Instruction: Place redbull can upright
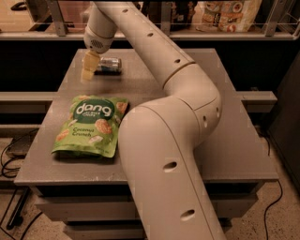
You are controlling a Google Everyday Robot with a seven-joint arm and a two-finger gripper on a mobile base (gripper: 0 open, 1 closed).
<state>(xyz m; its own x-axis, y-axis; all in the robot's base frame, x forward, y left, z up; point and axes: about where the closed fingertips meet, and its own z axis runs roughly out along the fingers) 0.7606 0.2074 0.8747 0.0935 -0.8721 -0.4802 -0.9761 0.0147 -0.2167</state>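
The redbull can (108, 64) lies on its side near the far left of the grey table (225, 122), its long axis running left to right. My gripper (88, 67) hangs from the arm at the can's left end, fingers pointing down at the table. The can is not lifted. The contact between gripper and can is hidden by the fingers.
A green Dang coconut-crunch bag (91, 124) lies flat at the front left of the table. My large arm (168, 140) covers the table's middle. A shelf rail with packaged goods (229, 14) runs behind the table. Cables (14, 159) lie on the floor at left.
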